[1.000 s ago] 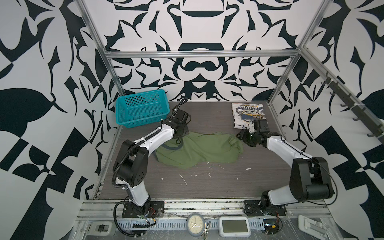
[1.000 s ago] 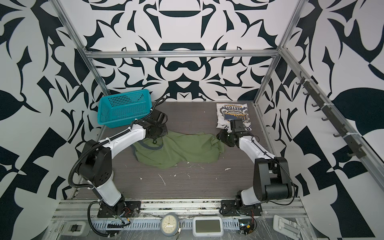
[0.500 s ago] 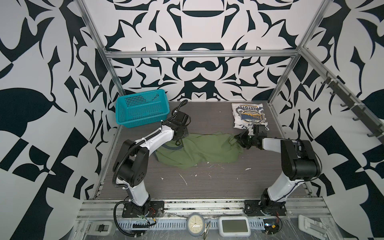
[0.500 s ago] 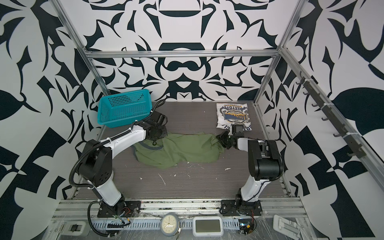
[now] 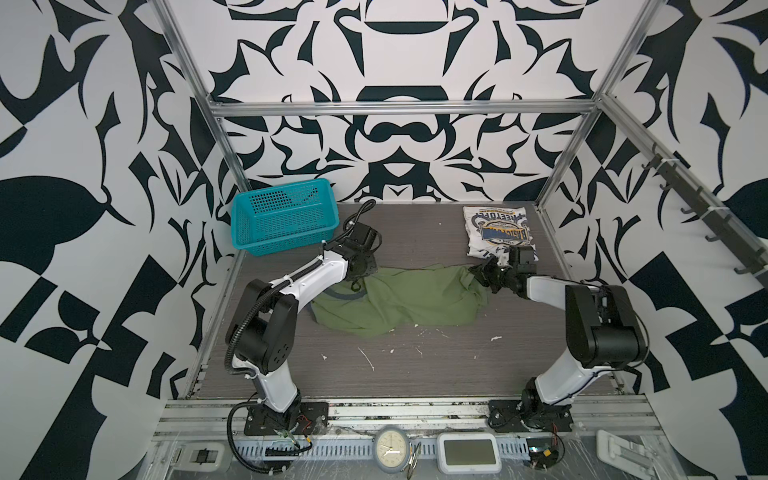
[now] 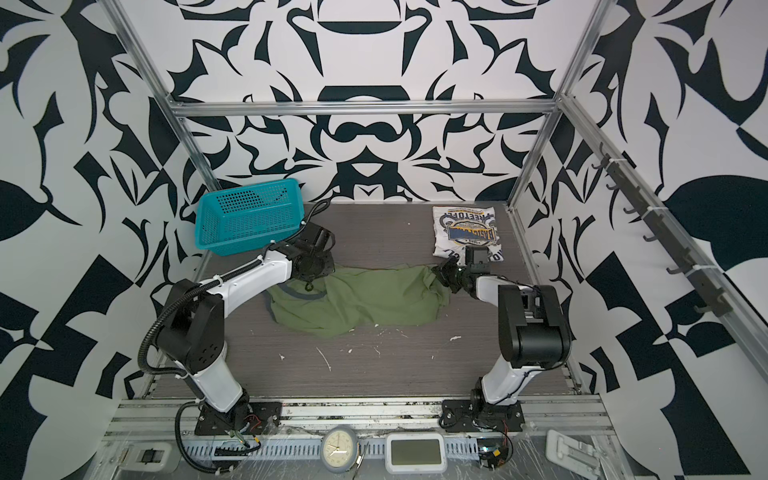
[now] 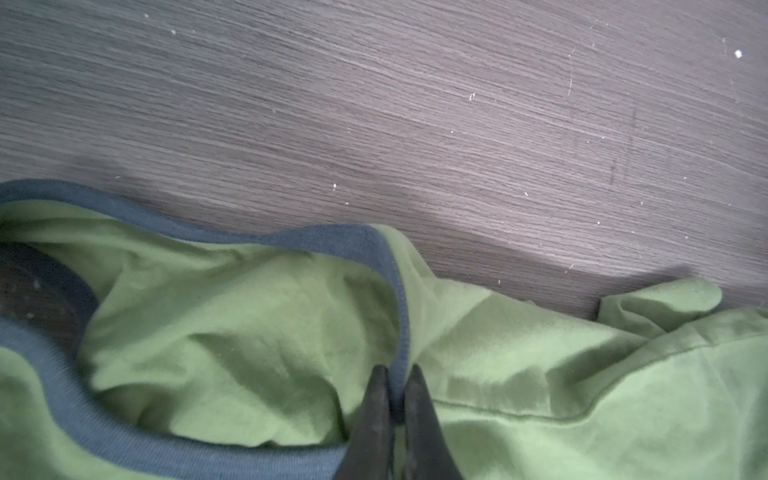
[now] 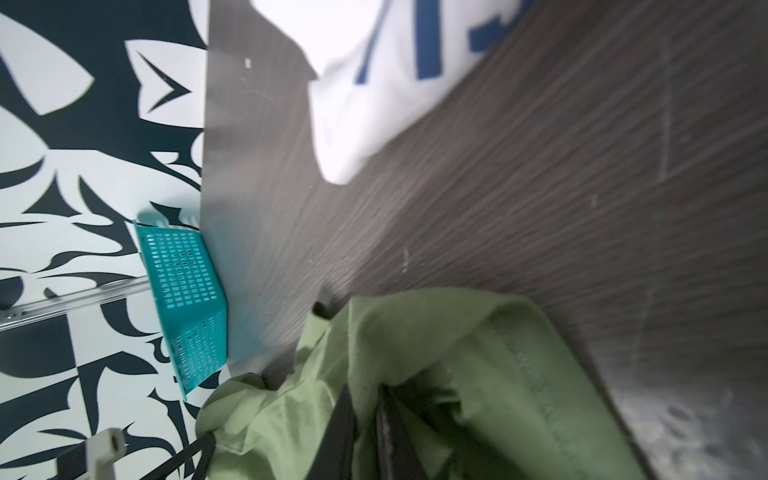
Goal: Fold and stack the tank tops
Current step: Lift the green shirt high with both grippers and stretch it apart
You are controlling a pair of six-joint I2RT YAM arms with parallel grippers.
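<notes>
1. Seen from above, the left gripper (image 5: 356,283) sits tucked under its own wrist, so neither top view shows how its fingers stand. Only the left wrist view does.
2. In that view the two dark fingers (image 7: 374,415) are pinched almost together on the blue-grey neckline trim (image 7: 401,299) of the olive green tank top (image 5: 399,301), gripping it.
3. The right gripper (image 5: 475,272) is buried in the right end of the same top. The right wrist view is blurred, but green cloth is bunched between its fingers, which are closing on it.
4. The olive green tank top lies crumpled across the middle of the wood-grain tabletop (image 5: 415,374). It is drawn out left to right between the two grippers, and its near edge sags in loose folds.
5. The white tank top (image 5: 496,230) lies folded flat in the far right corner with its print up. The right arm's wrist covers part of its near edge, and the right wrist view cuts most of it off.
6. The teal mesh basket (image 5: 282,216) stands in the far left corner. It is upright, with its open side up.
7. The left arm rises from its near-left base to a raised elbow. Its white forearm slopes away to the far right, with the wrist bent down over the neckline.
8. The right arm climbs from its near-right base to a bulky raised elbow. Its forearm runs low to the left, ending just near the white top.
</notes>
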